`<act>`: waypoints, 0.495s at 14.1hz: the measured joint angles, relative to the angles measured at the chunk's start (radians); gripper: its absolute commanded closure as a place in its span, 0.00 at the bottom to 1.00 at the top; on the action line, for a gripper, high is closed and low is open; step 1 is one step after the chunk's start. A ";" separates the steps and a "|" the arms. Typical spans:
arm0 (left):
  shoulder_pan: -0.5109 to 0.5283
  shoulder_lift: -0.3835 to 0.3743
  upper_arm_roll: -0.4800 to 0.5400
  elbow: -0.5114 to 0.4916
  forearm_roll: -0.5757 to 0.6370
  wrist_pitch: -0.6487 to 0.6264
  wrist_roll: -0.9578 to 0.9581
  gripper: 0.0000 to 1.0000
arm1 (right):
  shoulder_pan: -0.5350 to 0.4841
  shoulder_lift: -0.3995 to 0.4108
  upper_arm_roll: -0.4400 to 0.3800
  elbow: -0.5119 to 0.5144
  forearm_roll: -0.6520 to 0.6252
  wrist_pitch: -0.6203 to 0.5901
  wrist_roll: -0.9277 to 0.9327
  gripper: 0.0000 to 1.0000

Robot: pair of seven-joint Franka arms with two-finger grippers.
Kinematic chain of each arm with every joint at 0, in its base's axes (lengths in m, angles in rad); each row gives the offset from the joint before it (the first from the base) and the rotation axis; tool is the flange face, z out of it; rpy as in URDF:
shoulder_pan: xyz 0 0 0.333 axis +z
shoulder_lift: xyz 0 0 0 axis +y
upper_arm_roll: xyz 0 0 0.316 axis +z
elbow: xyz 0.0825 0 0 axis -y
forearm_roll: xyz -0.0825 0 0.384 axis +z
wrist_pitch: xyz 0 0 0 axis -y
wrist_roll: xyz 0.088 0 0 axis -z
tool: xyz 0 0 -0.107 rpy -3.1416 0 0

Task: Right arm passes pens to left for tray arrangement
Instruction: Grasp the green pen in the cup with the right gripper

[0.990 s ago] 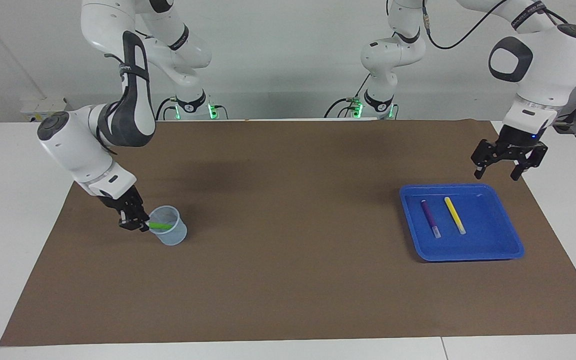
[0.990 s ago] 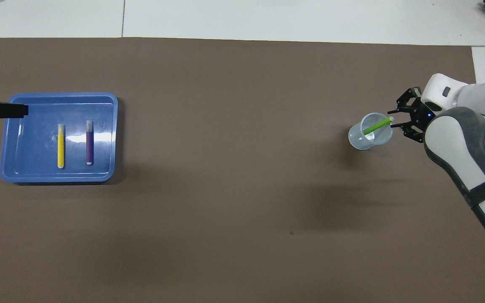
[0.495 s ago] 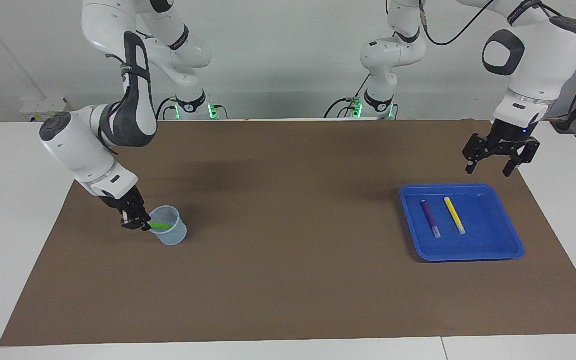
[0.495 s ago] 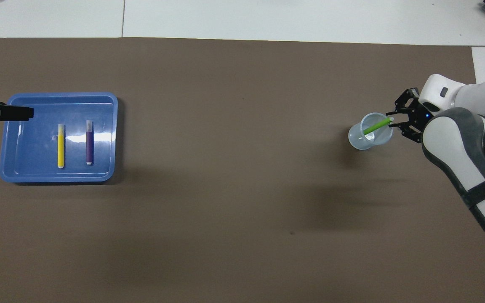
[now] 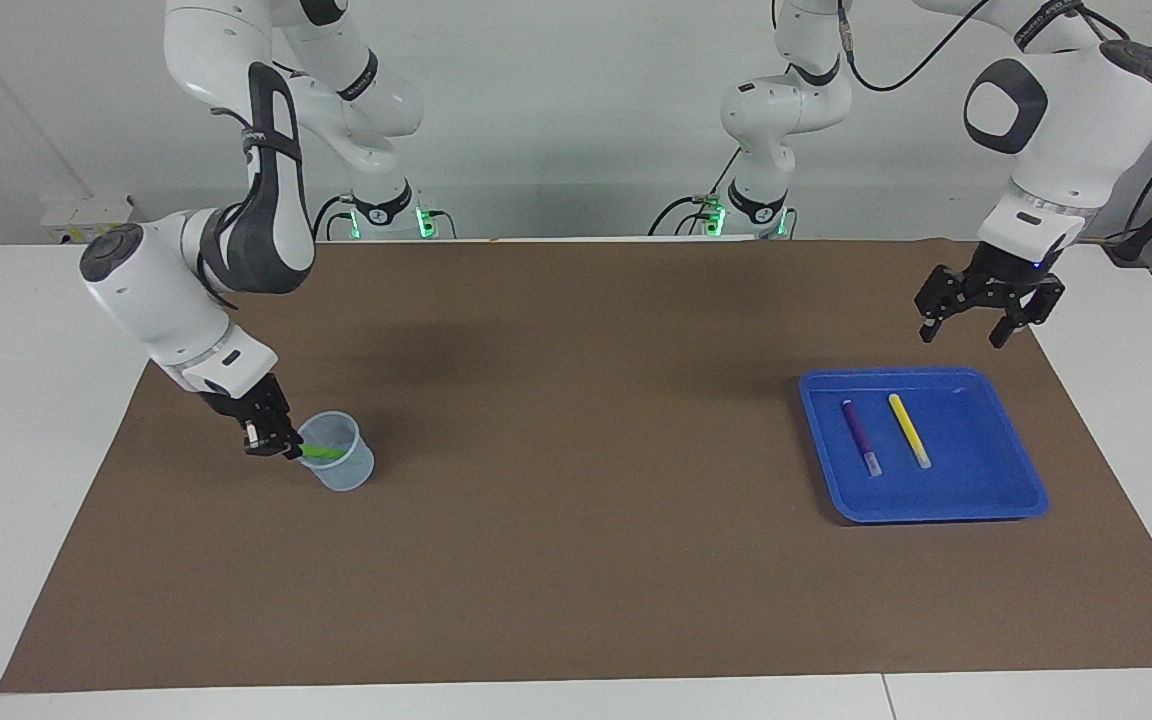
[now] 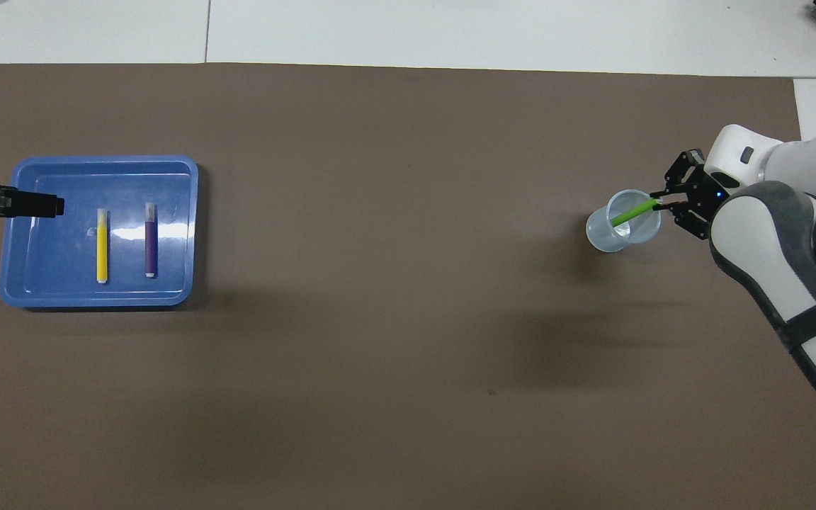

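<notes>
right gripper clenched on the green pen in the cup — left gripper released, above the tray

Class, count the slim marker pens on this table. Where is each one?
3. Purple pen and yellow pen lie in the blue tray; green pen leans in the translucent cup.

On the counter, a tray sits toward the left arm's end with two pens lying side by side in it. A cup stands well apart toward the right arm's end, with a third pen leaning in it.
</notes>
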State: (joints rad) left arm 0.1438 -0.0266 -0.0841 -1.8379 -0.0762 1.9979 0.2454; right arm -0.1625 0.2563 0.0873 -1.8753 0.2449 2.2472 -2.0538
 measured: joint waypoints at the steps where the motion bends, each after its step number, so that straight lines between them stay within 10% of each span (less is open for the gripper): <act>1: 0.000 0.000 0.000 -0.001 0.001 -0.015 -0.024 0.07 | 0.000 0.000 0.000 0.000 0.000 0.000 -0.005 1.00; 7: -0.011 0.000 -0.009 -0.002 0.005 -0.118 -0.370 0.07 | 0.000 0.000 0.000 0.000 0.000 0.001 -0.026 1.00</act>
State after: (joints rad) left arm 0.1327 -0.0264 -0.0932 -1.8397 -0.0709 1.8794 -0.1246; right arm -0.1625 0.2564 0.0874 -1.8754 0.2448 2.2480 -2.0798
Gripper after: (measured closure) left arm 0.070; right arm 0.824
